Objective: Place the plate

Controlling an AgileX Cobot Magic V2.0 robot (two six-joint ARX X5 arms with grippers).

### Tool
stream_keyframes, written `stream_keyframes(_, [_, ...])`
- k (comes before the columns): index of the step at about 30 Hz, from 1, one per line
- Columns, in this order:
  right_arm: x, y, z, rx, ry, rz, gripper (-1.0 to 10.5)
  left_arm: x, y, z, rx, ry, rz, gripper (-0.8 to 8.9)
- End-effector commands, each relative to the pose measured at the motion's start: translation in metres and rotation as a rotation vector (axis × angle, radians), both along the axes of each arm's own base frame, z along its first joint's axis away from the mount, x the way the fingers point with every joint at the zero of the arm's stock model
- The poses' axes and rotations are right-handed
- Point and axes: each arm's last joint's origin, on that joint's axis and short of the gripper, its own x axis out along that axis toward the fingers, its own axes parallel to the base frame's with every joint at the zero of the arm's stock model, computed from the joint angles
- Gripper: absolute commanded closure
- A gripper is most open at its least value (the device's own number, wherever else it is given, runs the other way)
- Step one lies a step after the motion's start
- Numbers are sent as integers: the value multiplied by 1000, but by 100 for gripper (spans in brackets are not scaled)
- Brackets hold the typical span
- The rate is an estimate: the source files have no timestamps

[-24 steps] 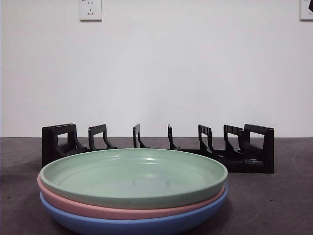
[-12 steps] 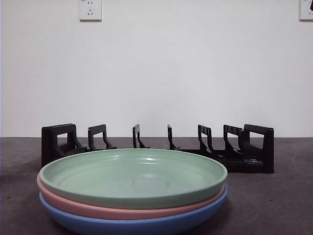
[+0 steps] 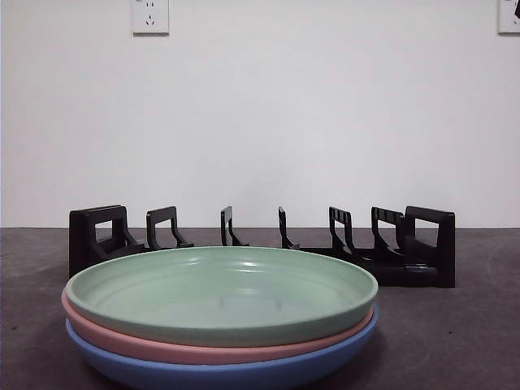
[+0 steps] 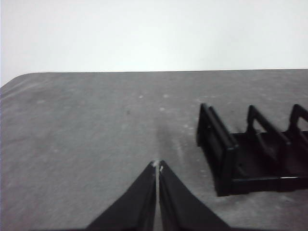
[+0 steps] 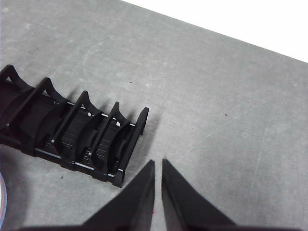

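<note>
A stack of three plates sits near the front of the table: a green plate (image 3: 221,292) on top, a pink plate (image 3: 162,348) under it and a blue plate (image 3: 219,374) at the bottom. A black slotted plate rack (image 3: 260,244) stands behind them with its slots bare. It also shows in the left wrist view (image 4: 255,154) and in the right wrist view (image 5: 72,134). My left gripper (image 4: 157,166) is shut and empty above the table beside one end of the rack. My right gripper (image 5: 158,162) is shut and empty above the table near the rack's other end.
The dark grey table (image 3: 455,341) runs back to a white wall with a power socket (image 3: 150,16). A sliver of the plate stack shows at the edge of the right wrist view (image 5: 1,202).
</note>
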Motion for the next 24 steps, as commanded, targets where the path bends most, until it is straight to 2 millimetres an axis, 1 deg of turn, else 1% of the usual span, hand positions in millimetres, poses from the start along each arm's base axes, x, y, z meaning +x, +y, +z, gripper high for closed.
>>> stream_keyframes(1, [1,1,3,13,-13,0,924,1,2,-7,-11,15,21,806])
stream_keyframes(5, [1,1,3,15,-16,1,924,4,4,-20,-35,50,34,806])
stream_keyframes(8, [1,1,3,15,-17,1,924,4,4,-24,-76,69,40,806])
stream_keyframes(22, [1,1,3,15,-17,1,924,4,4,-24,-86,63,41,806])
stream_keyframes(24, [1,1,5,-12,-41,19,924,4,4,-24,-86,63,41,806])
